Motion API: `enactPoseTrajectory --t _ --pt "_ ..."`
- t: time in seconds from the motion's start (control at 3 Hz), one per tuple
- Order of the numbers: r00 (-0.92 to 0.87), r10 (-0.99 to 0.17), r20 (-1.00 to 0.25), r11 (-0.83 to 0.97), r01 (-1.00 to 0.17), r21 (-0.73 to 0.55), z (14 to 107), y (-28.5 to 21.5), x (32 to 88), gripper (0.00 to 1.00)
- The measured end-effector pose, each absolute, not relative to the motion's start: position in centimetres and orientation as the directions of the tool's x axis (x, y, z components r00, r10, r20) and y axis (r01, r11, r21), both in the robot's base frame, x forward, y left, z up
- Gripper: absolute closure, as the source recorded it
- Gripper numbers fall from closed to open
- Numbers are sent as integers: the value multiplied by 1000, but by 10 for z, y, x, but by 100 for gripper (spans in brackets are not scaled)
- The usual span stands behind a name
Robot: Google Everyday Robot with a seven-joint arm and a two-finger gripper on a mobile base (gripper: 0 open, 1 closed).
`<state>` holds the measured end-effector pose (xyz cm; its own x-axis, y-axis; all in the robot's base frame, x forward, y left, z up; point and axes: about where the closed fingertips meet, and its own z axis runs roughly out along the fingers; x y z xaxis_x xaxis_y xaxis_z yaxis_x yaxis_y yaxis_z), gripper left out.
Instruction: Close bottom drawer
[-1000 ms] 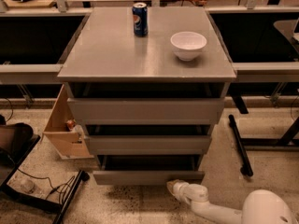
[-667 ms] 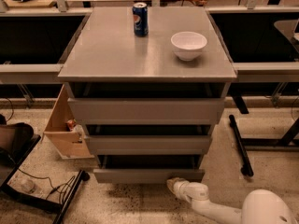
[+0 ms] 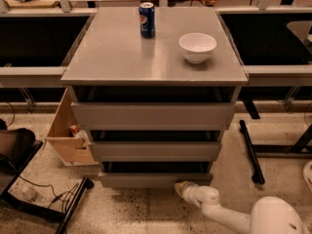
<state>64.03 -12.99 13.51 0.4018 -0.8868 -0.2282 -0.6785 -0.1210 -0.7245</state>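
1. The narrow, grey, flat-fronted bottom drawer (image 3: 146, 180) sat lowest in the grey three-drawer cabinet (image 3: 153, 115). It was pulled out a little, with a dark gap above its front.
2. The robot's white claw (image 3: 183, 187) lay low near the floor at the 5 o'clock end of that front, touching or just beside its lower edge. Whether it was spread or pressed together could not be told.
3. The drawer's long axis ran from 9 to 3 o'clock. Its middle lay toward 10 o'clock from the claw, so a closing push would probably go toward 12 o'clock.
4. The drawer's tray was lost in shadow, and no contents could be made out.
5. On the grey bench (image 3: 112, 57) stood a blue soda can (image 3: 146, 19) and a round white bowl (image 3: 197, 47) that looked empty.
6. At 9 o'clock from the cabinet, an open light-wood box (image 3: 66, 145) held small items too unclear to name.
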Motion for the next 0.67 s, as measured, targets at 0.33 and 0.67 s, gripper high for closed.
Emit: enactPoseTrajectory --t 0.33,0.67 --pt "402 -887 -228 -121 -679 -724 135 -130 640 84" --pt "402 -887 -228 -121 -679 -724 135 -130 640 61"
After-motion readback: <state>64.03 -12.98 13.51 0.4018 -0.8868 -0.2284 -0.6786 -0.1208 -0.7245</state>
